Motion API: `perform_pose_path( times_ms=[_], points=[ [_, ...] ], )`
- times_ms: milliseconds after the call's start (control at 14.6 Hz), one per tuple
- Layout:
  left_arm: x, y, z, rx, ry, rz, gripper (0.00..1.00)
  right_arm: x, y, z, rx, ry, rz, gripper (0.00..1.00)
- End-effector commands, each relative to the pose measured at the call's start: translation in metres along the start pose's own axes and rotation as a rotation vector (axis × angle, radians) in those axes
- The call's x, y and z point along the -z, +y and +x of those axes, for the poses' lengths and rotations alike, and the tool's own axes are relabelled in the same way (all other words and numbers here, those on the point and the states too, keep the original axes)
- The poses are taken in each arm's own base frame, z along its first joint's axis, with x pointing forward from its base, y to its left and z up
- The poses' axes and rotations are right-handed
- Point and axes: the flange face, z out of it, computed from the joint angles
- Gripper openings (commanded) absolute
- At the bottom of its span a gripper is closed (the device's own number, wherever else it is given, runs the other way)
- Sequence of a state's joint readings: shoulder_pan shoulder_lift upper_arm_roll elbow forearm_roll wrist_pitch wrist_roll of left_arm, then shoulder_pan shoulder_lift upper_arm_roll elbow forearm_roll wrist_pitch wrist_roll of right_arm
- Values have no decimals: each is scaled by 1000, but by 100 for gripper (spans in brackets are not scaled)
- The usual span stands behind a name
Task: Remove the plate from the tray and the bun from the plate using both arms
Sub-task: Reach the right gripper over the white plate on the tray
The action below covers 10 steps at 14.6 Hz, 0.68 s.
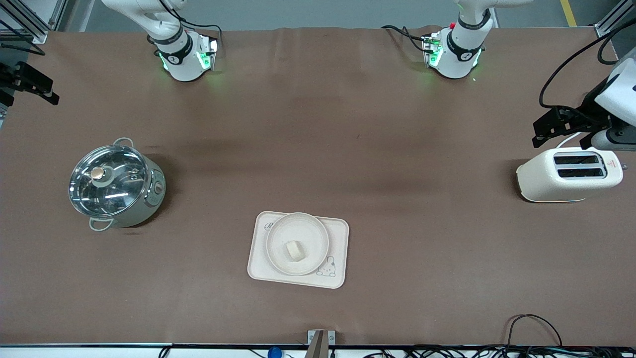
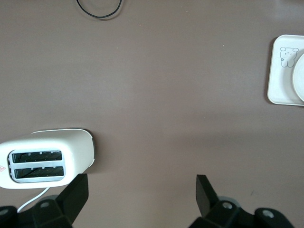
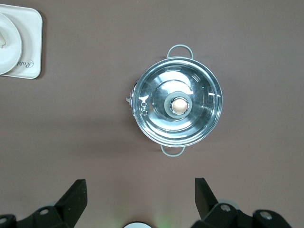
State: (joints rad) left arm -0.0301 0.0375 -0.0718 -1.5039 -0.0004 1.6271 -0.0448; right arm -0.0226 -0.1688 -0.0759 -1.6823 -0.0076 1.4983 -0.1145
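The cream tray lies on the brown table, near the front camera. The round plate sits on it, and the small pale bun lies in the middle of the plate. My left gripper is open and empty, up in the air over the table beside the toaster; it also shows in the front view. The tray's corner and the plate's rim show at the edge of the left wrist view. My right gripper is open and empty, high over the table by the pot; the tray and plate are off to one side.
A steel pot with a glass lid stands toward the right arm's end. A cream toaster with a white cord stands toward the left arm's end. Black cables lie at the table edge nearest the front camera.
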Motion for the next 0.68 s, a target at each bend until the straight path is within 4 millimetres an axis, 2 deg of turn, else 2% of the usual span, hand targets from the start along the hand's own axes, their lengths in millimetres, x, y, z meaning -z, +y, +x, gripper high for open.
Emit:
perform_pose_path(
  times_ms=[0, 410, 478, 547, 615],
  points=[
    [8, -3, -2, -18, -2, 10, 100, -2, -6, 0, 6, 10, -20, 100],
    [9, -5, -1, 6, -4, 9, 100, -3, -11, 2, 15, 10, -18, 100],
    [8, -7, 0, 0, -4, 9, 100, -5, -19, 7, 27, 19, -9, 100],
    [8, -7, 0, 2, -6, 0, 100, -12, -35, 15, 57, 19, -10, 100],
    [8, -8, 0, 3, -5, 10, 100, -30, -50, 29, 80, 3, 2, 100]
  ],
)
